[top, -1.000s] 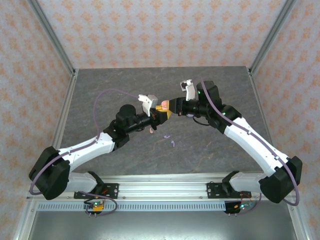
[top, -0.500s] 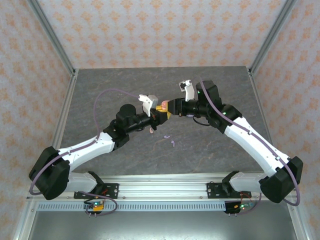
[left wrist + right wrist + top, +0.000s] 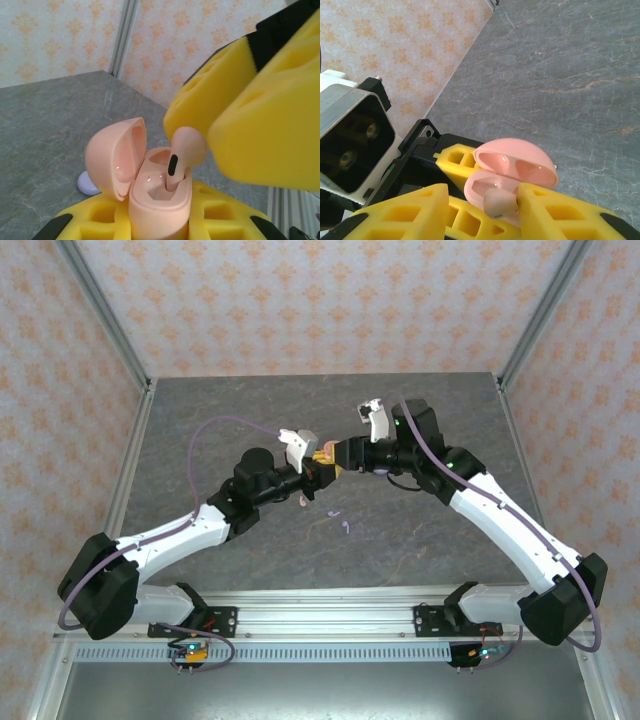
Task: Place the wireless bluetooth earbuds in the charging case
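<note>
Now left gripper (image 3: 161, 222) pinches the charging case (image 3: 150, 192), lid open; right gripper (image 3: 482, 212) jaws spread, pink earbud (image 3: 499, 201) stem-down in the case.

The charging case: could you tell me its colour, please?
Pale pink case, clearest in left wrist view.

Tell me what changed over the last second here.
The right gripper spread its jaws, loosening its hold on the pink earbud, which stands stem-down in the open charging case. Its arm barely shifted. The left gripper stayed shut on the case, and the loose earbuds on the table did not move.
</note>
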`<control>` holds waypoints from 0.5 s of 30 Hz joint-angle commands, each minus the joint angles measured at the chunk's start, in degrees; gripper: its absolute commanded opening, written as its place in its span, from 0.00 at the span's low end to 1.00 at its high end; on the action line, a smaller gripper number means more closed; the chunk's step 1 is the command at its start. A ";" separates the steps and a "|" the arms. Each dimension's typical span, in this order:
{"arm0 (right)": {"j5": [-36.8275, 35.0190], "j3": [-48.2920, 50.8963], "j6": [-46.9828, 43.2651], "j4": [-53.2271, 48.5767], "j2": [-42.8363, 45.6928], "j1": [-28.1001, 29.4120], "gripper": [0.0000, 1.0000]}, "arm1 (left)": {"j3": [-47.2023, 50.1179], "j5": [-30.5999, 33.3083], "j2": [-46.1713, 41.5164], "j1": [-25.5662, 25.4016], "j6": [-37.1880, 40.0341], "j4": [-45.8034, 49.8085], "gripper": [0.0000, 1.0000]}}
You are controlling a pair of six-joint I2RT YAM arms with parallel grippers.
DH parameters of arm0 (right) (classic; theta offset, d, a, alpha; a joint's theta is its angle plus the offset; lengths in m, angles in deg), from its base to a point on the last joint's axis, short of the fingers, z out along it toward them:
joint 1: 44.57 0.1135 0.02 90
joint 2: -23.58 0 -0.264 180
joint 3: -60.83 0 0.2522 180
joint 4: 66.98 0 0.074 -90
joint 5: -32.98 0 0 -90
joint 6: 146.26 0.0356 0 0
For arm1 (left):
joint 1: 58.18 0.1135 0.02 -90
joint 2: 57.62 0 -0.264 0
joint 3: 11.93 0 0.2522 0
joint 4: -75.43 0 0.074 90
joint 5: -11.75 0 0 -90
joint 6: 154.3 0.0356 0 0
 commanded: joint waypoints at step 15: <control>1.97 -2.13 -0.21 0.86 0.20 1.16 0.42 | -2.02 1.20 0.07 -0.54 1.84 1.61 0.02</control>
